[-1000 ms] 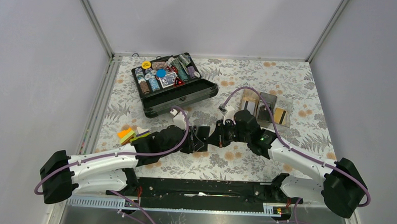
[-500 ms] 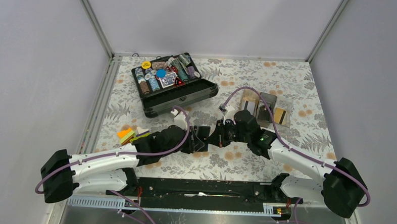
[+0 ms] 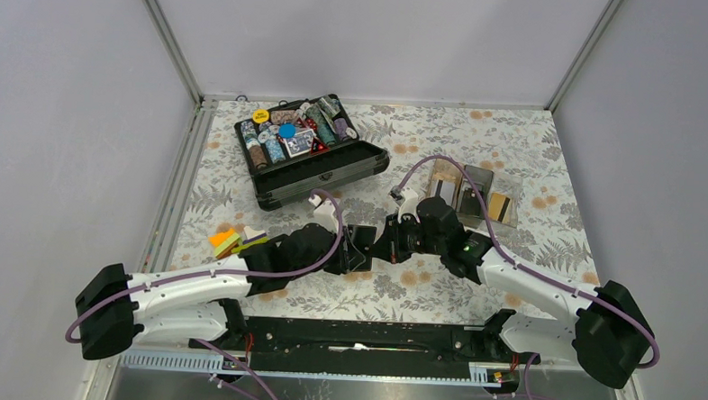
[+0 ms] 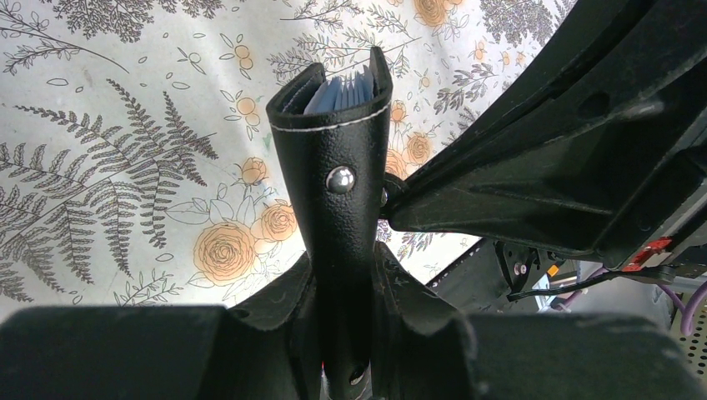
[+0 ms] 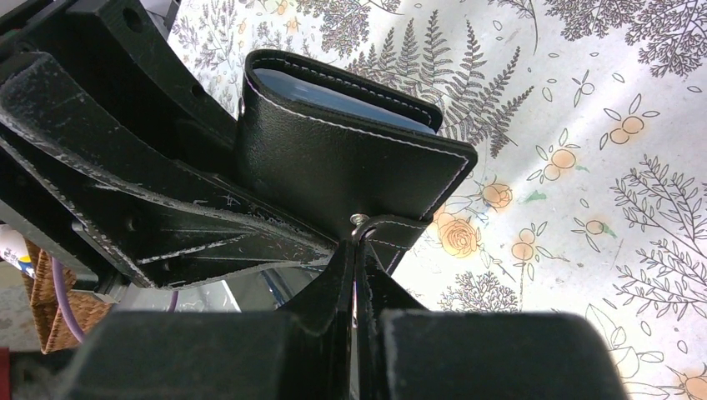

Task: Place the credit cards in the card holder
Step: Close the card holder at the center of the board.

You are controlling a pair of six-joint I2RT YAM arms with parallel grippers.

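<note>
The card holder (image 3: 359, 240) is a black folding wallet held just above the table between both grippers. My left gripper (image 3: 346, 252) is shut on its folded body. In the left wrist view the card holder (image 4: 338, 150) stands up from the gripper (image 4: 346, 275), with blue-grey pockets showing at its top. My right gripper (image 3: 383, 246) is shut on the wallet's snap strap (image 5: 402, 231). The right wrist view shows the card holder (image 5: 350, 167) just above the gripper (image 5: 358, 250). A tan card with a dark stripe (image 3: 501, 207) lies at the right. A small stack of orange, yellow and white cards (image 3: 232, 241) lies at the left.
A large black chip case (image 3: 309, 150) stands open at the back, full of chips. A clear tray (image 3: 460, 187) lies at the back right, behind the right arm. The table has a floral cloth and walls on three sides.
My left arm has shifted slightly to the right. Both grippers keep their hold on the card holder.
</note>
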